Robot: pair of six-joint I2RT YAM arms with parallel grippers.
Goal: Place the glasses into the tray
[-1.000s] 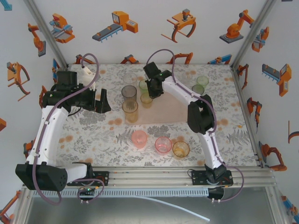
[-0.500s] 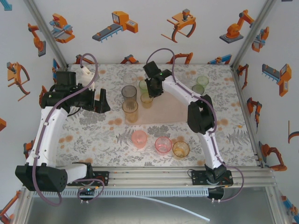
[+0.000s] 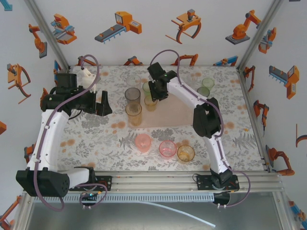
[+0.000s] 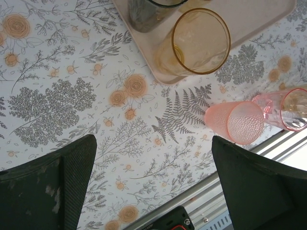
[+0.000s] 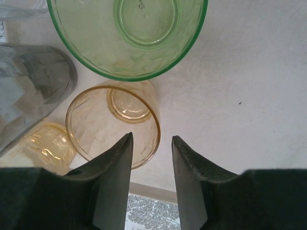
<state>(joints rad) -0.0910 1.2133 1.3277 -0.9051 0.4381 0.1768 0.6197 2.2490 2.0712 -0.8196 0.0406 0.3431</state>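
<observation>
The right fingers (image 5: 112,182) are apart at the rim of a small orange glass (image 5: 112,125) that stands on the pink tray (image 5: 240,72).

One finger is over the inside of that glass and the other is outside, with the thin wall in the gap between them. A green glass (image 5: 127,36) stands just behind it and a grey glass (image 5: 33,86) is beside it, both on the tray. The left fingers (image 4: 72,172) are wide apart over the flowery desk (image 4: 48,96), with nothing between them. Two pink glasses (image 3: 143,142) and a big orange glass (image 3: 185,153) stand on the desk in front of the tray.
</observation>
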